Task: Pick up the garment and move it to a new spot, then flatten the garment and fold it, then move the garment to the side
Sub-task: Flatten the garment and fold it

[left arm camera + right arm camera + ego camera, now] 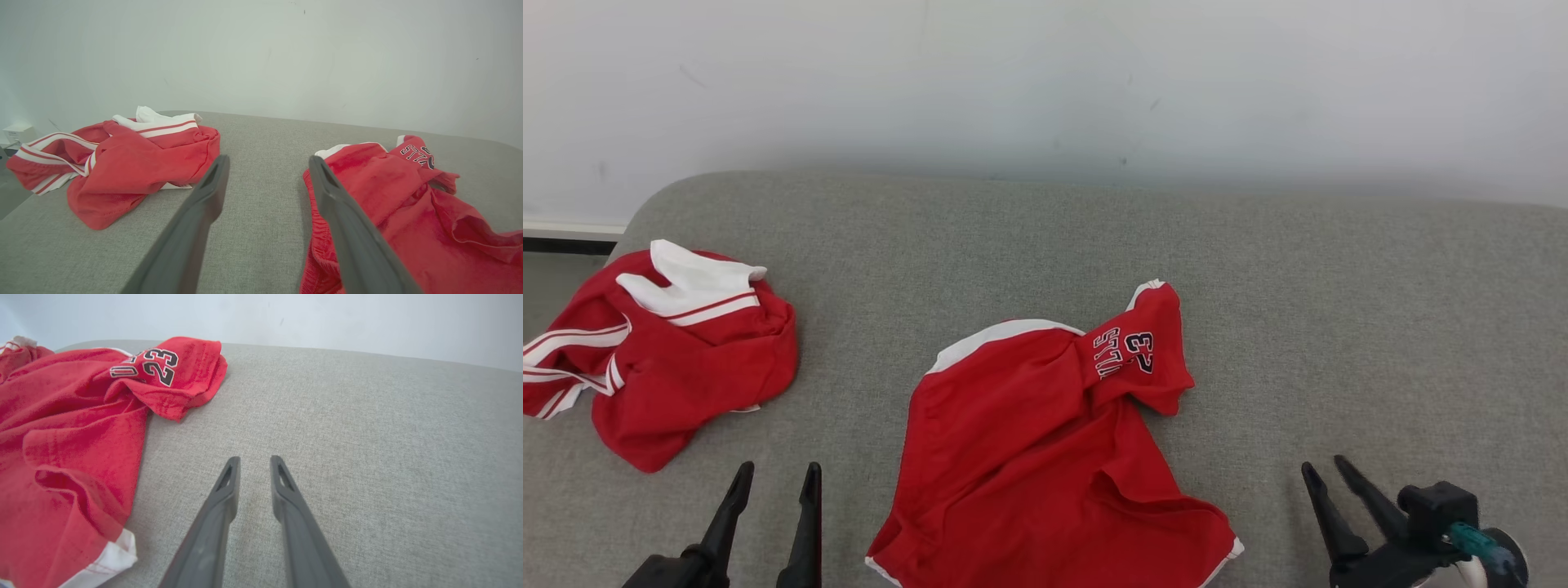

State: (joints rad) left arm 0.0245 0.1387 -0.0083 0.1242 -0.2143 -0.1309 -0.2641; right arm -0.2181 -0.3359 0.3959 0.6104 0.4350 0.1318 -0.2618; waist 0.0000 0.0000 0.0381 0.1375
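1. Garment (1029, 441), red with a printed "23", lies crumpled mid-table (1339, 327).
2. Left gripper (778, 467) has its fingers wide apart and holds nothing.
3. Right gripper (1323, 463) has its fingers nearly together with a narrow gap, and it is empty.
4. Second red garment (686, 359) lies well apart, far left.

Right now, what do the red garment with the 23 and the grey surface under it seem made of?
Red garment: soft matte knit, likely cotton; it lies in limp folds, numerals printed on. Grey surface: coarse woven upholstery cloth, matte; flecked weave shows, rounded edge hints at padding.
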